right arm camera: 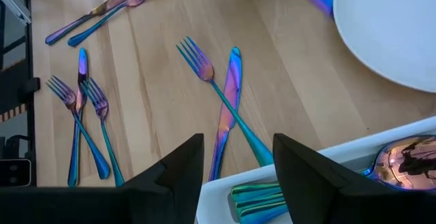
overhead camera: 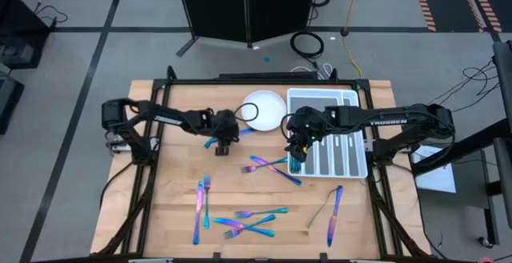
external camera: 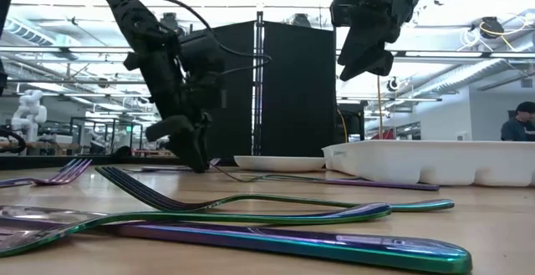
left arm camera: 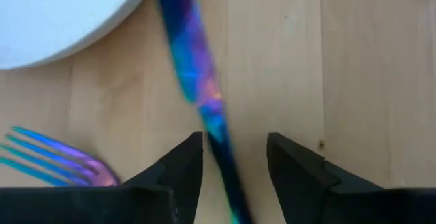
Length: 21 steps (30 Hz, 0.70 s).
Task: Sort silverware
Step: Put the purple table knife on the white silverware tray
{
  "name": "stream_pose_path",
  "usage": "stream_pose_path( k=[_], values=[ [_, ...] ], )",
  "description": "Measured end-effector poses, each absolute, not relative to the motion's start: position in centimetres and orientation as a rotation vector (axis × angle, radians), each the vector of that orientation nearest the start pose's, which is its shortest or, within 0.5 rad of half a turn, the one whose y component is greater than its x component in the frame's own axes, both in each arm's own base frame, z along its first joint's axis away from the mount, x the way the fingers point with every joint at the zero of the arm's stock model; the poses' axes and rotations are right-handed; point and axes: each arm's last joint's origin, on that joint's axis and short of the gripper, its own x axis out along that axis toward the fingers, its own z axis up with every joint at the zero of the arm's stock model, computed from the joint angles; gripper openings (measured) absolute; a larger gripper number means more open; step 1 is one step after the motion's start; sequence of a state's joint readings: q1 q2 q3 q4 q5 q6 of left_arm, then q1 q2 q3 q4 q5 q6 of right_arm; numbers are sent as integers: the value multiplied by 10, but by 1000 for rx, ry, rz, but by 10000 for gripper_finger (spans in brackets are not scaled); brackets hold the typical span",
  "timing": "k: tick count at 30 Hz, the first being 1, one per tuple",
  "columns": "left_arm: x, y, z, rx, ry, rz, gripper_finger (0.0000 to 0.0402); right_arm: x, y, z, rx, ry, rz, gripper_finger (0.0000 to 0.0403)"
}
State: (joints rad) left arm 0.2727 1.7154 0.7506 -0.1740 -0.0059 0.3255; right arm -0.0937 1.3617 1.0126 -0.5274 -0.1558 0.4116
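Wooden bench (overhead camera: 176, 215) with pale planks carries the slim iridescent metal silverware (overhead camera: 240, 221), forks, knives and spoons in blue, purple and teal, which lies scattered over its near half; some pieces already lie in the white compartmented plastic tray (overhead camera: 352, 97) at the far right. One iridescent knife (left arm camera: 194, 81) lies flat on the wood just beside the round white plate (overhead camera: 254, 101), and it passes between the two dark fingers of the left end effector (overhead camera: 224, 145). These fingers stand apart on both sides of the knife and do not touch it, so nothing is held. The right end effector (overhead camera: 295, 164) hangs over the near left corner of the tray, its fingers also spread and empty.

I think the knife is the risk: it is thin and flat on the wood, so the fingers could close above it or push it aside, maybe against the plate. The crossed fork and knife near the tray could also move together.

On the right arm white letters are visible, probably "TROSSEN".
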Motion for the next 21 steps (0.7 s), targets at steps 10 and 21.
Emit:
stream_pose_path(
  k=[10,21],
  values=[
    [271,83,108,-77,1160,60,93,277,-16,260,493,880,-107,167],
    [258,89,134,-277,1095,83,1,277,-16,260,484,884,-103,167]
  ],
)
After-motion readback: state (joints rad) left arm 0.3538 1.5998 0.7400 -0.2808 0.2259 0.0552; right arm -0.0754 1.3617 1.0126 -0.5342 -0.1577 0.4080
